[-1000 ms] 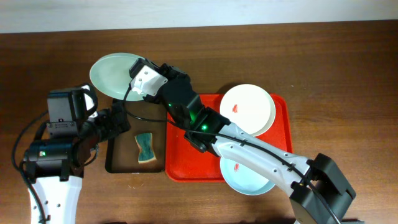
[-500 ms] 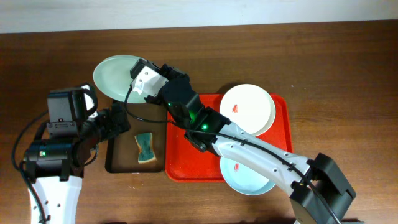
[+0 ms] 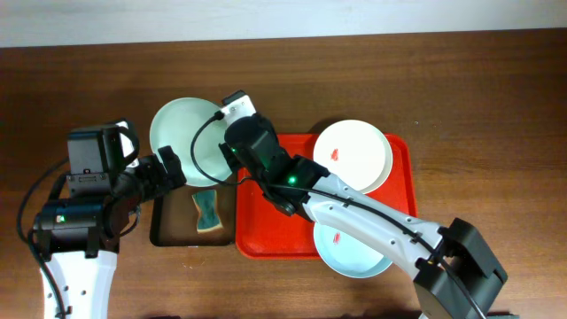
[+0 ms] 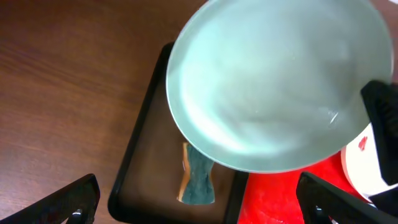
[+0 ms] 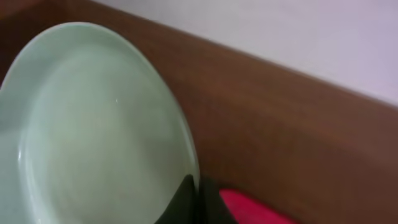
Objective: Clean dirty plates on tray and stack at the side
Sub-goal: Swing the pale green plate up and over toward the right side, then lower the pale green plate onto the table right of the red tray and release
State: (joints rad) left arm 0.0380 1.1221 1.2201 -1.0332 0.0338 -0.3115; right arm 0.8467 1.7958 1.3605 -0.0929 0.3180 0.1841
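- holding the mint green plate (image 3: 188,131) by its rim, the right pincer (image 3: 227,117) is closed tight on the edge nearest the red tray (image 3: 266,232). in its own wrist view the two fingers pinch the rim at the bottom of the picture.
- the plate hangs tilted in the air above the far end of the brown tray (image 3: 162,232), and it rests on nothing that i can see.
- what changed: a second ago this plate was more to the left and further back, over the bare table (image 3: 496,89). now it has come toward the middle and the wrist has turned, so the plate is just in front of the left pincer (image 3: 168,168).
- the left pincer is wide open and has nothing in it. in its wrist view the plate fills the top, and the sponge (image 4: 198,183) lies below on the brown tray.
- i see no red mark on the green plate's face, but i cannot be sure it is clean.
- the white plate (image 3: 353,155) and the pale blue plate (image 3: 350,255) lie on the red tray, each with a red smear. the blue one is partly under the right arm.
- my reading: the plate is being carried off to be set down. the sponge is not yet taken and no plate is stacked at the side, so the task looks to be at an early stage.
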